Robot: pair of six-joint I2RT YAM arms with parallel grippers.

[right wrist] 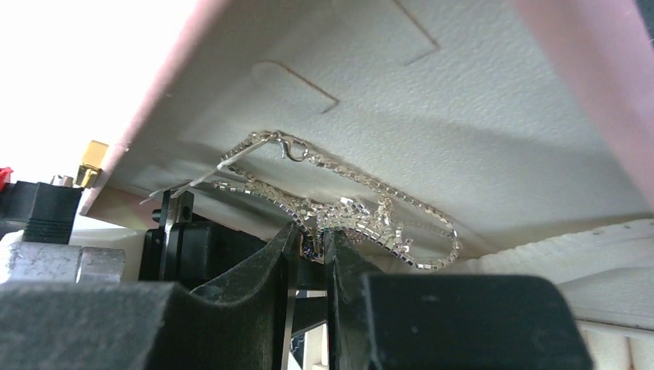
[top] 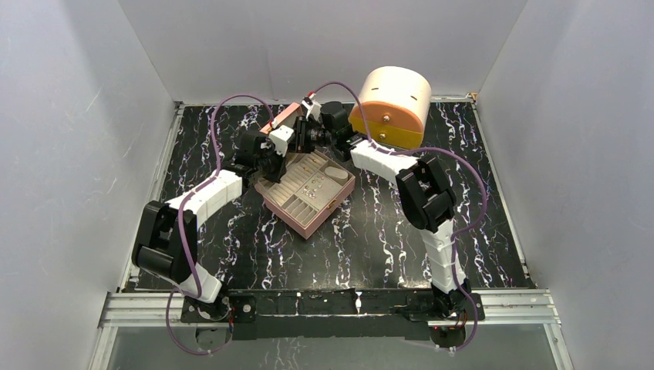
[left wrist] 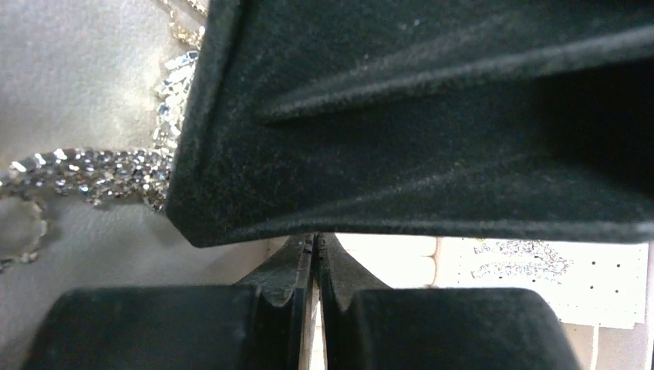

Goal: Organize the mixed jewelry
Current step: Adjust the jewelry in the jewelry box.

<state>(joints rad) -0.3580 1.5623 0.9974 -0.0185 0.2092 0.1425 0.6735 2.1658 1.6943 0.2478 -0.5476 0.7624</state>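
Mixed jewelry (top: 312, 189) sits in the pink box (top: 305, 223); a silver chain (right wrist: 347, 212) lies against its lid (right wrist: 463, 116) at 11 o'clock. Your left gripper (left wrist: 316, 245) is closed; your right gripper (right wrist: 310, 237) straddles the chain, grip unclear.

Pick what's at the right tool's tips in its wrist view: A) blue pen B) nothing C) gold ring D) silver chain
D: a silver chain bunches at the tips of the right tool, lying against the pale lid lining of the box.
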